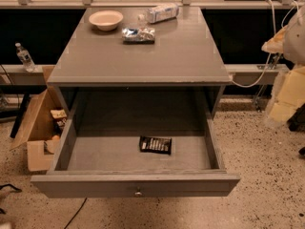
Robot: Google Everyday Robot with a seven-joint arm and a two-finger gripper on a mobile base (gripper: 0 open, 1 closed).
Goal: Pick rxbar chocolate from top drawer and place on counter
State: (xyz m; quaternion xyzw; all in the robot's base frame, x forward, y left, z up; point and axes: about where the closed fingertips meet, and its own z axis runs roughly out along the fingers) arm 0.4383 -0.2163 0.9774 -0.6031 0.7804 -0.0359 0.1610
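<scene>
The rxbar chocolate (155, 144), a flat black bar with small white markings, lies on the floor of the open top drawer (71, 142), near the middle and slightly toward the front. The drawer is pulled fully out, with its round metal knob (138, 192) on the front panel. The glossy grey counter (181, 51) sits above and behind it. My gripper (284, 95) shows as a pale shape at the right edge of the view, to the right of the cabinet, well away from the bar and well above drawer height.
On the counter's far part stand a beige bowl (106, 19), a crinkled silver-blue foil packet (138, 34) and a lying plastic bottle (161, 12). An open cardboard box (38, 128) sits on the floor left of the drawer. A water bottle (24, 56) stands on a ledge at left.
</scene>
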